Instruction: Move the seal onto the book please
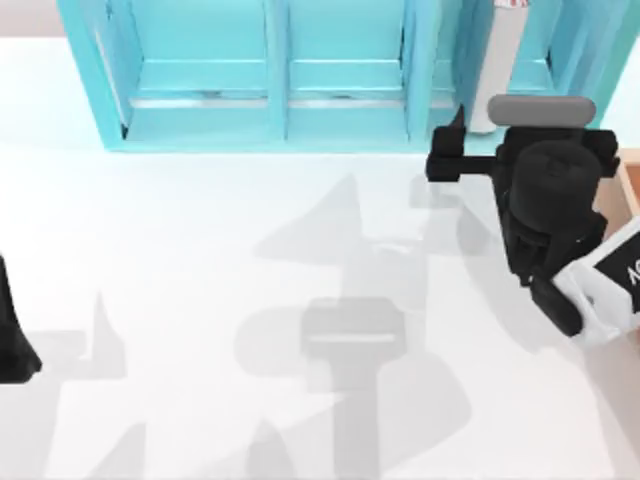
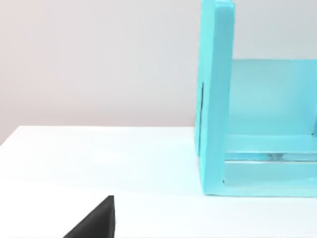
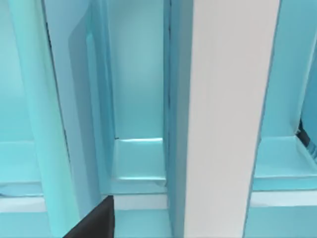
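- Right gripper sat in the upper right of the top view, just in front of the turquoise shelf unit, at its right-hand end.
- Right claw state: could not tell, as the arm's dark body covered most of it from above.
- The right arm's black links ran from there towards the right edge of the frame, ending in a white housing with dark lettering.
- Right wrist view looked straight into the shelf compartments at close range. A broad white upright slab stood in front of them, and what it was could not be told.
- In the top view a white upright object stood in the shelf's rightmost compartment, just behind the right gripper.
- A tan-orange edge showed at the far right of the frame, partly behind the arm.
- Left gripper was parked at the left edge of the top view, lower half of the frame, well apart from the shelf.
- Left claw state: could not tell.
- Left wrist view took in the white table and one end panel of the shelf.
- Seal and book: could not tell where either was.
- Grey arm shadows lay across the centre of the table.
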Robot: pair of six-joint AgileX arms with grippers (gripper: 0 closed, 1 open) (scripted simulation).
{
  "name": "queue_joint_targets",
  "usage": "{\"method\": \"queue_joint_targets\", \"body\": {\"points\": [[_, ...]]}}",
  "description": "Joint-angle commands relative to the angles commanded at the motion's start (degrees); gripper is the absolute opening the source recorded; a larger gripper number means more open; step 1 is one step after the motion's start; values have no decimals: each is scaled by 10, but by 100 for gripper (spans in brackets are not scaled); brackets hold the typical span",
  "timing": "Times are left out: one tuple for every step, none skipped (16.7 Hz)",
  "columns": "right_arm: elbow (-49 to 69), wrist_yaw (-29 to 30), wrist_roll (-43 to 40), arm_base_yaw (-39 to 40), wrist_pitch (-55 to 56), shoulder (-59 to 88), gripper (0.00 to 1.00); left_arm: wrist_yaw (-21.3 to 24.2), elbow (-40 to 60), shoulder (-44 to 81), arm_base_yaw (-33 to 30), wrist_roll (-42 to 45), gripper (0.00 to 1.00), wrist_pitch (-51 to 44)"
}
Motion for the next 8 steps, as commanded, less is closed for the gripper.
{"method": "queue_joint_targets", "body": {"points": [[-3, -1, 0, -3, -1, -1, 100, 0, 0, 0, 0, 0, 100, 0], [-1, -1, 0, -3, -2, -1, 100, 0, 0, 0, 0, 0, 100, 0], [6, -3, 0, -4, -4, 3, 100, 0, 0, 0, 0, 0, 100, 0], [19, -6, -1, -7, -9, 11, 100, 0, 0, 0, 0, 0, 100, 0], [37, -10, -1, -11, -15, 20, 100, 0, 0, 0, 0, 0, 100, 0], [57, -15, -2, -15, -24, 32, 100, 0, 0, 0, 0, 0, 100, 0], [81, -20, -3, -20, -33, 46, 100, 0, 0, 0, 0, 0, 100, 0], [106, -25, -4, -26, -44, 60, 100, 0, 0, 0, 0, 0, 100, 0]]}}
